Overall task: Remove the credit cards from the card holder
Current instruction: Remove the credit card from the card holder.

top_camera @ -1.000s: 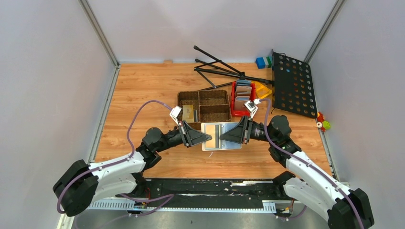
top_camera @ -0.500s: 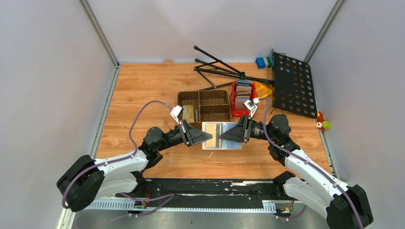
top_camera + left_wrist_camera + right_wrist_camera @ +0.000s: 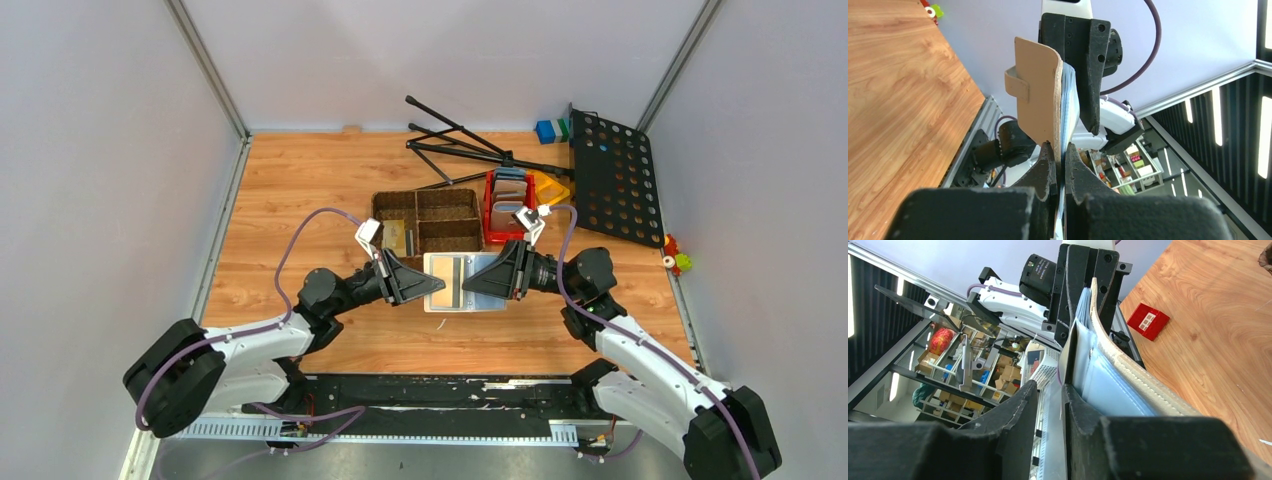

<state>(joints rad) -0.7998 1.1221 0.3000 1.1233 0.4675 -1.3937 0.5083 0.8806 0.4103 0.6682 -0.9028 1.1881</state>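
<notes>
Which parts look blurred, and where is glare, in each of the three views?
Top view: evenly lit and sharp, no glare on the table. Left wrist view: left fingers blurred, wallet sharp, light strips glaring. Right wrist view: right fingers blurred, table sharp.

the white-and-black left arm (image 3: 245, 345) has been swung inward: its black shoulder housing at the near left corner is now set farther right and farther from the near edge of the wooden desk (image 3: 300, 180). the purple cable (image 3: 288, 250) looped above that arm has been drawn in and lifted with it. the black elbow joint of the white-and-black right arm (image 3: 640, 350) has been pushed outward to the right. the open beige card holder with the pale blue-grey inside (image 3: 452, 272) has been carried very slightly toward the far side.
</notes>
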